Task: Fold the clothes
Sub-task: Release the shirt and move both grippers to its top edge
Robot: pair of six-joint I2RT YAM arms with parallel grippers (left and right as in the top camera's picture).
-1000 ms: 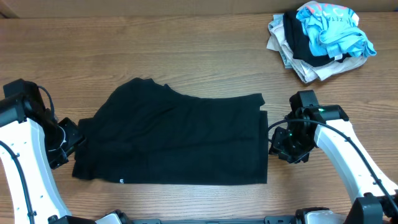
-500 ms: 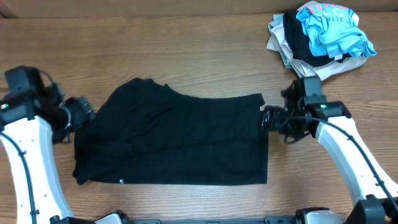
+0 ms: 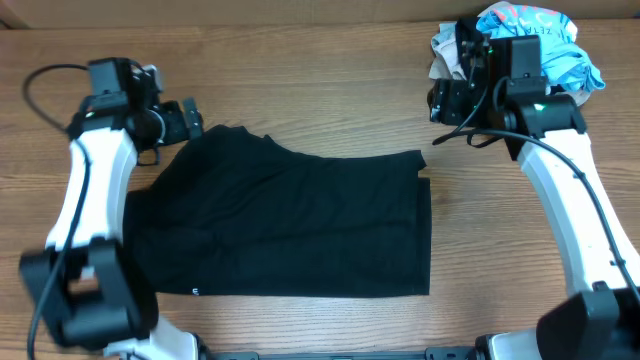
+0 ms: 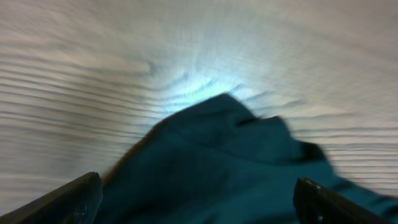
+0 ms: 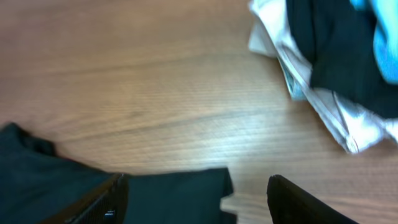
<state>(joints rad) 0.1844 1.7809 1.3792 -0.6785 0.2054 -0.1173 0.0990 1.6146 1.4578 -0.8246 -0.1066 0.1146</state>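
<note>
The black T-shirt (image 3: 290, 225) lies folded flat on the wooden table, a small white logo at its front left edge. My left gripper (image 3: 190, 120) is open and empty, just above the shirt's upper left corner; the left wrist view shows that corner (image 4: 236, 168) between the open fingers (image 4: 199, 202), blurred. My right gripper (image 3: 440, 100) is open and empty, above the table beyond the shirt's upper right corner (image 5: 180, 196). In the right wrist view its fingers (image 5: 196, 199) straddle that corner from above.
A pile of other clothes (image 3: 520, 65), light blue, black and cream, lies at the back right of the table next to my right arm; it also shows in the right wrist view (image 5: 336, 68). Bare wood surrounds the shirt.
Both arms have swung from the shirt's side edges up toward its far corners. The shirt's left edge has shifted slightly. Both grippers stay empty.
</note>
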